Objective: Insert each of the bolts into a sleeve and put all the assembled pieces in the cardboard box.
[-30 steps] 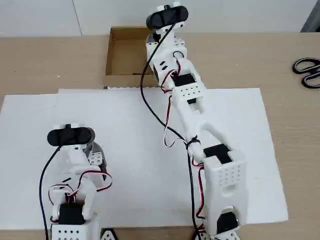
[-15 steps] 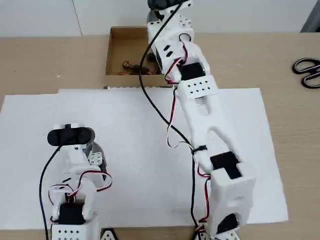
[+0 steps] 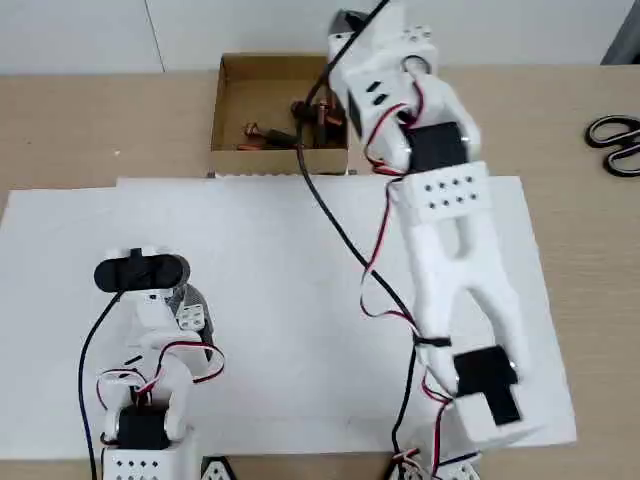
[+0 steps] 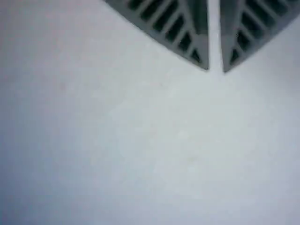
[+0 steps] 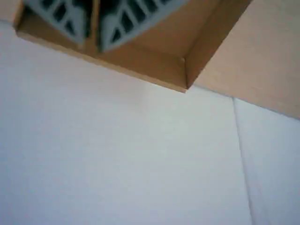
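Right gripper (image 5: 93,44), closed empty, is hovering at the box (image 3: 218,100) corner; its arm (image 3: 450,220) is partly hiding pieces (image 3: 270,132) inside. Left gripper (image 4: 215,68) is hanging closed above paper (image 3: 280,300).

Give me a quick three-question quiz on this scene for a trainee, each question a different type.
1. True or false: the pieces lie in the box.
2. What lies at the far right of the table? A) scissors B) pliers C) tape
3. Short answer: what does the left pincer hang over?

Key: 1 true. 2 A. 3 the paper.
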### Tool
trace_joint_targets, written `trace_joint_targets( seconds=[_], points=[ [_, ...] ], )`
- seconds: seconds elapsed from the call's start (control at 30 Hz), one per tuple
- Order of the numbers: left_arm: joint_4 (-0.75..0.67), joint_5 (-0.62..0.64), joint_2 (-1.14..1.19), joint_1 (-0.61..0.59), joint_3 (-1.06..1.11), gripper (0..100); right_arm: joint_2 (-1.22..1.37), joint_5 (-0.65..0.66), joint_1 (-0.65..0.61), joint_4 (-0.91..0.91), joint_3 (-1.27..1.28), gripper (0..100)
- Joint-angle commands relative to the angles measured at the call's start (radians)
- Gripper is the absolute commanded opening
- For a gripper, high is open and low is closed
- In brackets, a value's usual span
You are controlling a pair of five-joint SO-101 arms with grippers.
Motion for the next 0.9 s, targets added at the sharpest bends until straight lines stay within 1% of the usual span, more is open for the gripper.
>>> trace_joint_targets(
  seconds=[0.0, 0.2, 0.33, 0.4, 0.47, 0.53, 0.63, 0.77, 0.87],
  points=[
    [0.000, 0.005, -0.002, 0.000, -0.033, 1, -0.131, 0.014, 0.053, 0.154, -0.048, 0.2],
    [0.000, 0.005, -0.002, 0.000, -0.033, 1, -0.245, 0.012, 0.156, 0.432, -0.046, 0.2],
    [0.000, 0.005, -0.002, 0.000, -0.033, 1, -0.308, 0.011, 0.188, 0.694, -0.046, 0.2],
    [0.000, 0.005, -0.002, 0.000, -0.033, 1, -0.328, -0.014, 0.199, 0.828, -0.046, 0.2],
    [0.000, 0.005, -0.002, 0.000, -0.033, 1, -0.343, -0.071, 0.219, 0.920, -0.043, 0.2],
    [0.000, 0.005, -0.002, 0.000, -0.033, 1, -0.364, -0.104, 0.251, 0.929, 0.008, 0.2],
    [0.000, 0.005, -0.002, 0.000, -0.033, 1, -0.429, -0.098, 0.308, 0.917, 0.141, 0.2],
    [0.000, 0.005, -0.002, 0.000, -0.033, 1, -0.567, -0.097, 0.341, 0.862, 0.440, 0.2],
    [0.000, 0.005, -0.002, 0.000, -0.033, 1, -0.723, -0.095, 0.352, 0.739, 0.710, 0.2]
  ],
)
